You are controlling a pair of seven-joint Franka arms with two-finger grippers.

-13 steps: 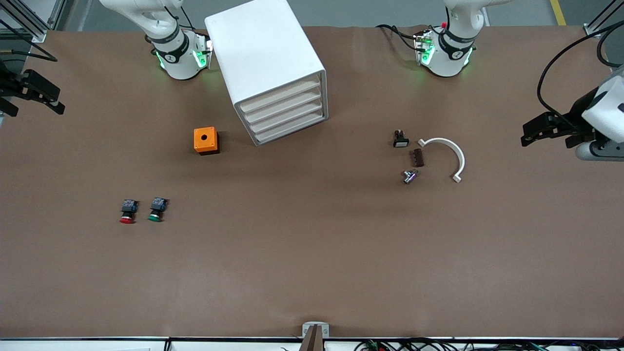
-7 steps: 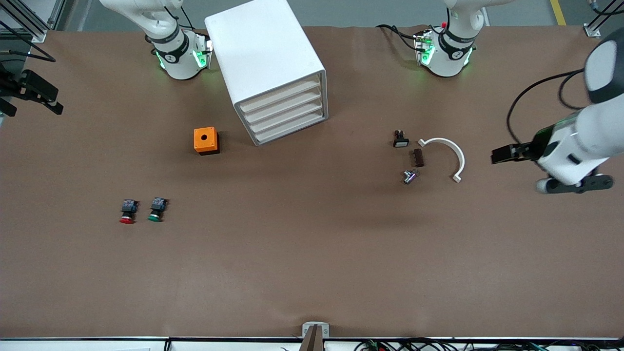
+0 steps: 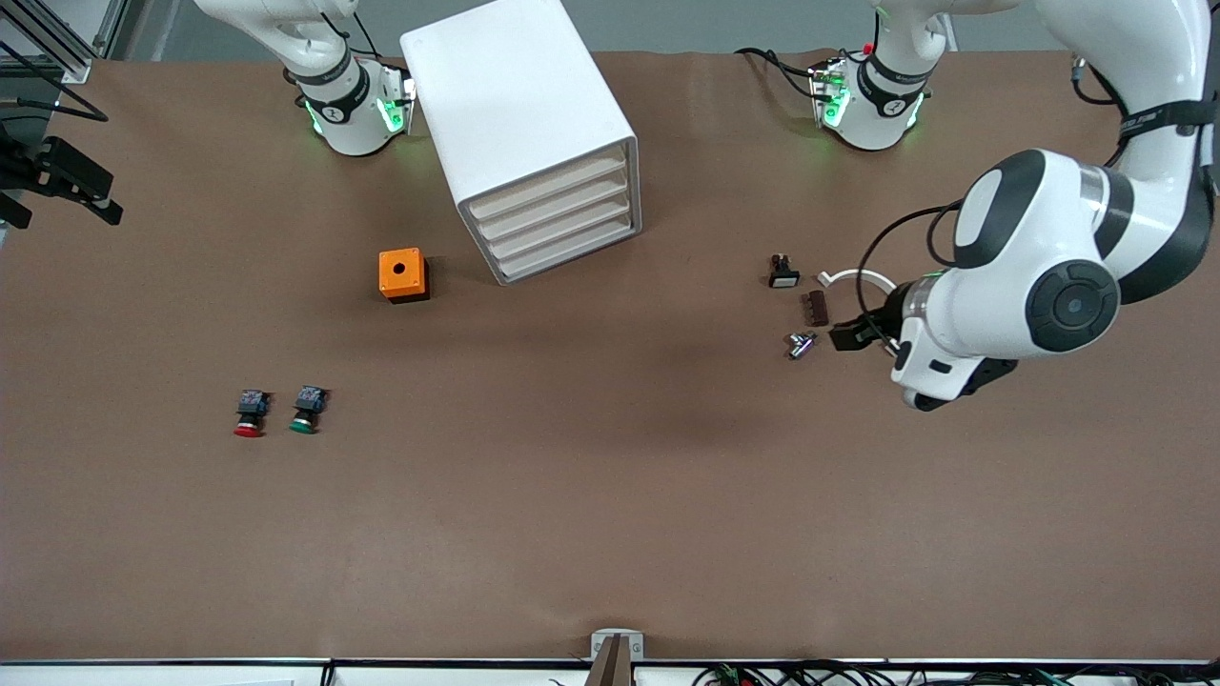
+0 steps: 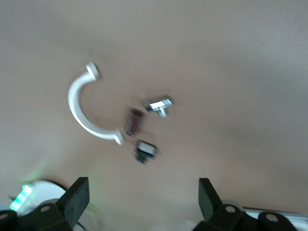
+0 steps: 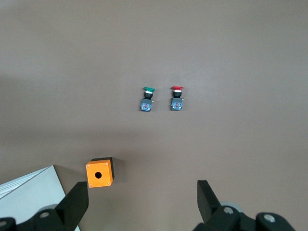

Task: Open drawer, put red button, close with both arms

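Note:
The red button [image 3: 249, 416] lies on the table toward the right arm's end, beside its green-capped twin [image 3: 305, 411]. It also shows in the right wrist view [image 5: 176, 98]. The white drawer cabinet [image 3: 519, 114] stands near the right arm's base, all its drawers [image 3: 558, 224] shut. My left gripper [image 3: 848, 337] hangs over small parts near a white curved clamp [image 3: 882, 291]; it is open and empty [image 4: 142, 199]. My right gripper [image 3: 95, 195] waits high at the right arm's end of the table, open and empty [image 5: 142, 202].
An orange box [image 3: 402, 274] with a hole sits beside the cabinet, nearer the front camera. A black switch [image 3: 782, 272], a brown piece [image 3: 817, 308] and a metal piece [image 3: 801, 344] lie by the clamp. The left arm's large white elbow [image 3: 1048, 286] looms over that end.
The left arm has swung in from the table's end toward the middle; its gripper now hangs over the small parts by the clamp. The right arm has barely moved.

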